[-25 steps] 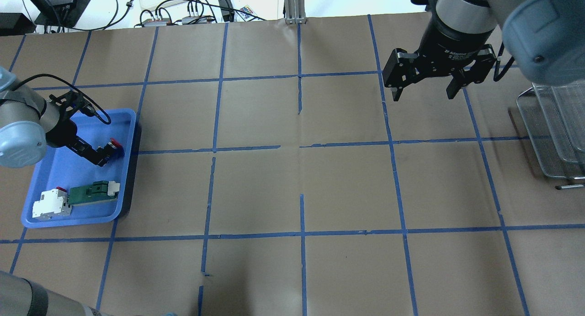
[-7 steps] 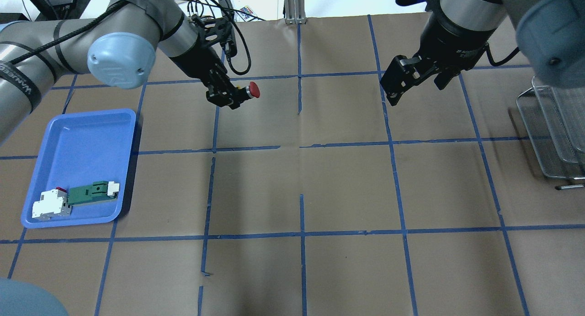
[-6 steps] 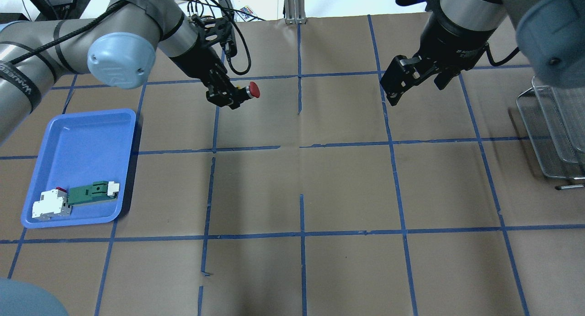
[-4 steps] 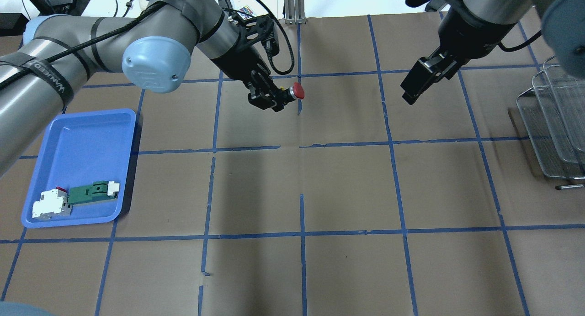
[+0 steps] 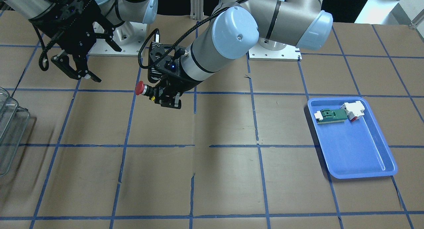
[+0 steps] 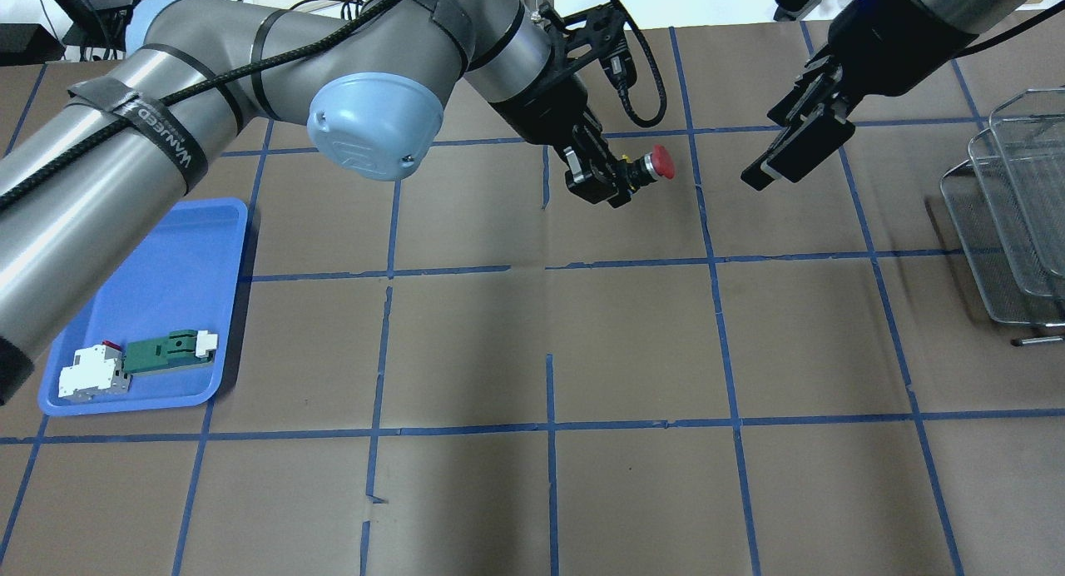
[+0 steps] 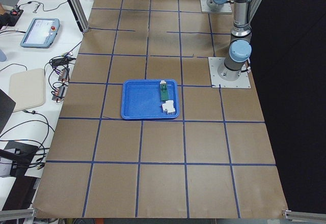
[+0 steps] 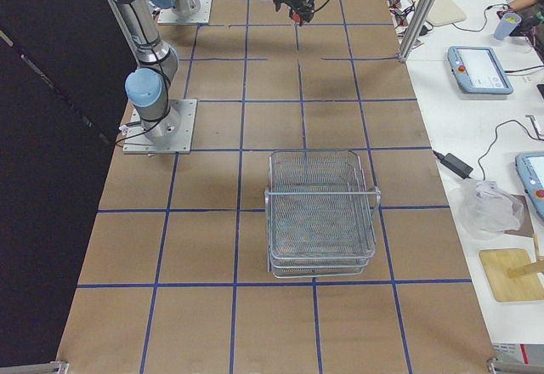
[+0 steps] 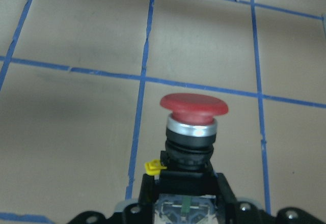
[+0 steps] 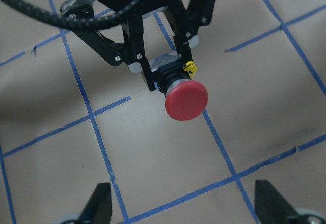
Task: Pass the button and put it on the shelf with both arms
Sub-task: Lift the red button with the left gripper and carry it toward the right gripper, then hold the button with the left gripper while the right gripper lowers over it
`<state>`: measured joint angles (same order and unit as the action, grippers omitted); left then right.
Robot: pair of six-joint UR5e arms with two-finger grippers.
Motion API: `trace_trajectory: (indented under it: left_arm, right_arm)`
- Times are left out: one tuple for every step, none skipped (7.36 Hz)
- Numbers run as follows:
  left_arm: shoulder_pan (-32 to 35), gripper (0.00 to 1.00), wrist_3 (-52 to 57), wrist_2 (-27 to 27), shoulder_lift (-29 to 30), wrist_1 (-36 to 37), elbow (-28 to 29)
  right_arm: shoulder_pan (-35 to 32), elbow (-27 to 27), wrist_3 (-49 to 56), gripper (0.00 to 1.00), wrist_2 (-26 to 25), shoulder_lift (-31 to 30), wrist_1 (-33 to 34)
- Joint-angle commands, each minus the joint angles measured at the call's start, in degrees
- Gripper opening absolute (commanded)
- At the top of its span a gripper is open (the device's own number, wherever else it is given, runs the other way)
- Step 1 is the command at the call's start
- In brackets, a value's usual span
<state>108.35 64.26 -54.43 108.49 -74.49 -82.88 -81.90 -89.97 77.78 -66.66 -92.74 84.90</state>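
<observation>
The button (image 6: 660, 162), with a red mushroom cap, a black body and a yellow spot, is held in the air by its body in my shut left gripper (image 6: 622, 181), just right of the table's centre line. The cap points toward my right gripper (image 6: 789, 147), which is open and empty a short gap to its right. The left wrist view shows the button (image 9: 193, 108) sticking out from the jaws. The right wrist view shows the cap (image 10: 186, 101) facing the camera, between and beyond its open fingers (image 10: 100, 203). The wire-mesh shelf (image 6: 1008, 226) stands at the table's right edge.
A blue tray (image 6: 146, 293) at the left holds a white block with a red part (image 6: 87, 373) and a green-and-white piece (image 6: 169, 351). The brown table has a blue tape grid. Cables and boxes lie beyond its far edge.
My left arm has lifted the button out of the blue tray and carried it right, past the centre line. My right gripper has turned edge-on and risen slightly.
</observation>
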Motion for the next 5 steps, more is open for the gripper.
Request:
trace_trajectory:
  left_arm:
    - [1.5,0.0,0.34,4.58,-0.64,1.71,0.26]
    - [2.2,0.0,0.78,5.03,-0.39,2.58,0.26]
    - [2.39,0.0,0.69,7.3,-0.47,3.46,0.17]
    - [2.47,0.0,0.61,8.97,-0.38,3.56,0.09]
    - [2.48,0.0,0.69,9.16,-0.38,3.65,-0.26]
  right_arm:
    - [3.13,-0.38,15.18,1.0,0.57,0.02,0.09]
    - [4.28,-0.38,15.47,1.0,1.0,-0.07,-0.17]
    - [4.29,-0.38,19.22,1.0,3.18,-0.51,0.0]
    - [4.38,-0.38,19.95,1.0,6.08,-1.9,-0.35]
    - [4.38,-0.73,19.87,1.0,8.02,-3.66,-1.4]
